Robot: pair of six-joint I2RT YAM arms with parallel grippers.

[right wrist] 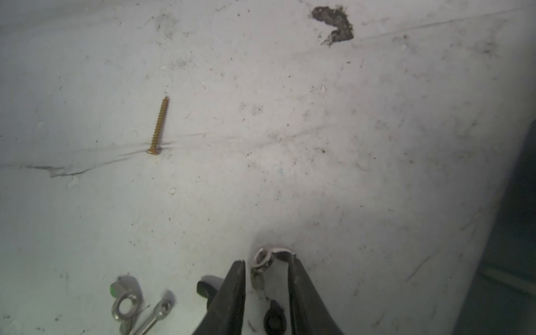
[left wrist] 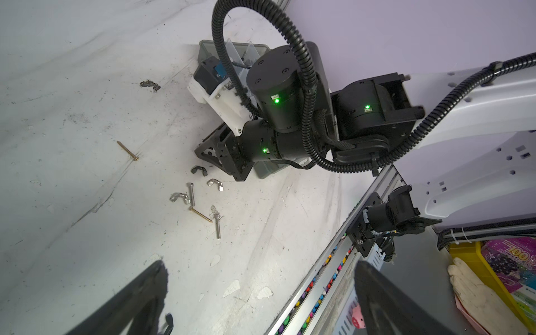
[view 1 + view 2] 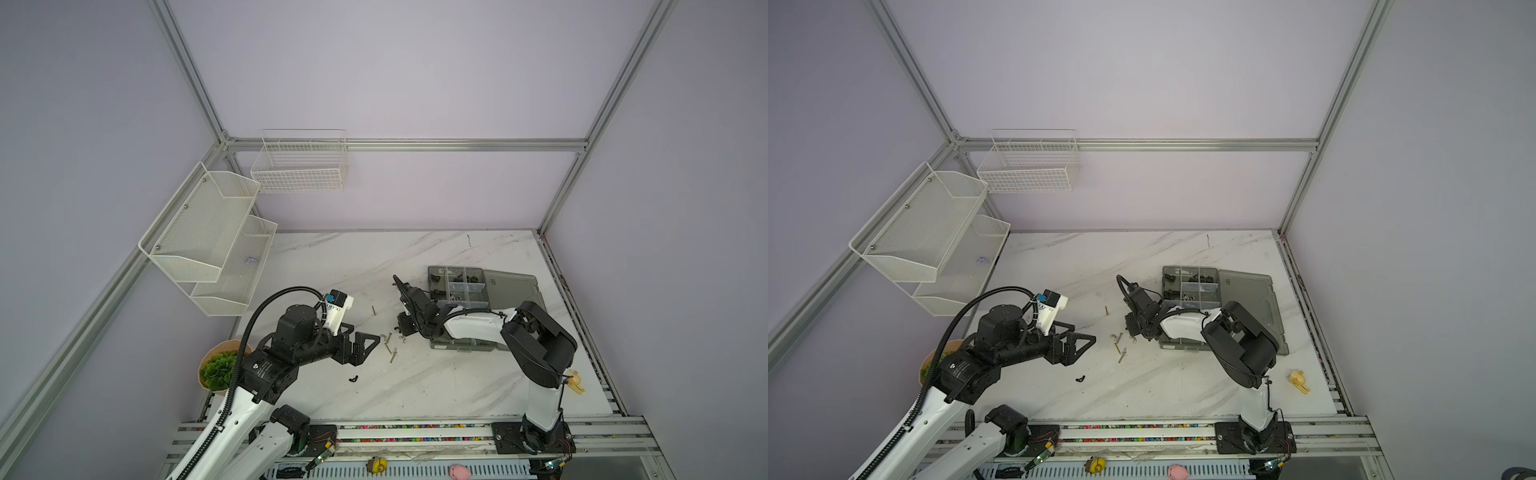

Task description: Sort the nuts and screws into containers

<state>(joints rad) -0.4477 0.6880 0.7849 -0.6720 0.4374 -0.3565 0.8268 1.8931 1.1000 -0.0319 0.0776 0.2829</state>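
Note:
In the right wrist view, my right gripper [image 1: 266, 264] is part open around a silver wing nut [image 1: 262, 259] at the table surface, left of the smoky-grey organizer box [image 3: 515, 291] and its compartments [image 3: 464, 286]. In both top views this gripper [image 3: 403, 334] [image 3: 1133, 334] points down by the box's front left corner. Beside it lie more silver wing nuts [image 2: 179, 197], silver screws [image 2: 217, 227] and a brass screw [image 2: 201, 214]. Another brass screw [image 3: 373, 310] lies apart. My left gripper [image 2: 261, 290] [image 3: 365, 345] hangs open and empty, with a black wing nut [image 3: 353, 378] near it.
White mesh shelves [image 3: 208, 249] and a white wire basket [image 3: 299, 166] hang on the left and back walls. A green plant in a bowl [image 3: 218, 370] sits front left, a yellow toy [image 3: 575, 380] front right. An aluminium rail [image 3: 415, 428] runs along the table's front edge.

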